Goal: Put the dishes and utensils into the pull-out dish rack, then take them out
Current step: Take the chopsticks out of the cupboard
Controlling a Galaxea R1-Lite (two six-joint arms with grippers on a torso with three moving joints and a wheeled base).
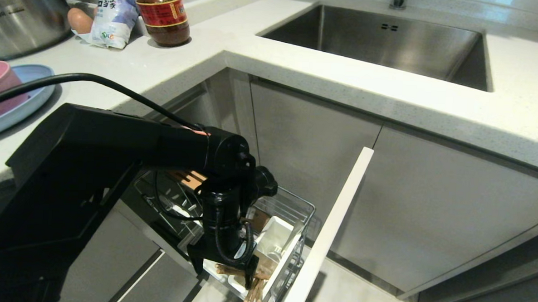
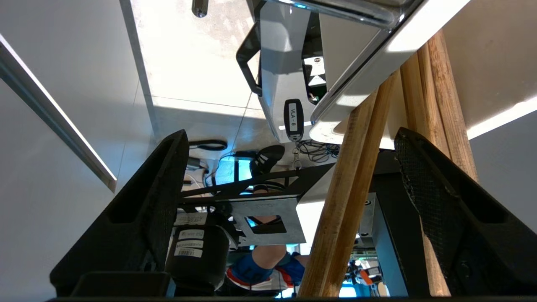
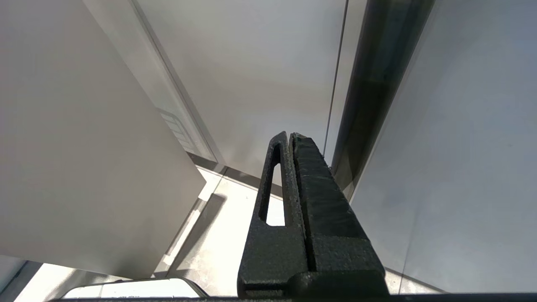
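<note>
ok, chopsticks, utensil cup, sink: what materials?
Chopsticks: light wood, matte, visible grain. Utensil cup: smooth white, probably plastic, though ceramic can't be ruled out. Sink: brushed steel by its grey satin sheen.

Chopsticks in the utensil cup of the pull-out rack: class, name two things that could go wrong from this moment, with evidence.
1. The chopsticks stand between the open fingers of the left pincer, one stick close by a finger; moving off sideways could snag and tip them out of the white utensil cup.
2. The wrist hangs low inside the wire rack, beside the white front panel; a careless lift might knock either.
</note>
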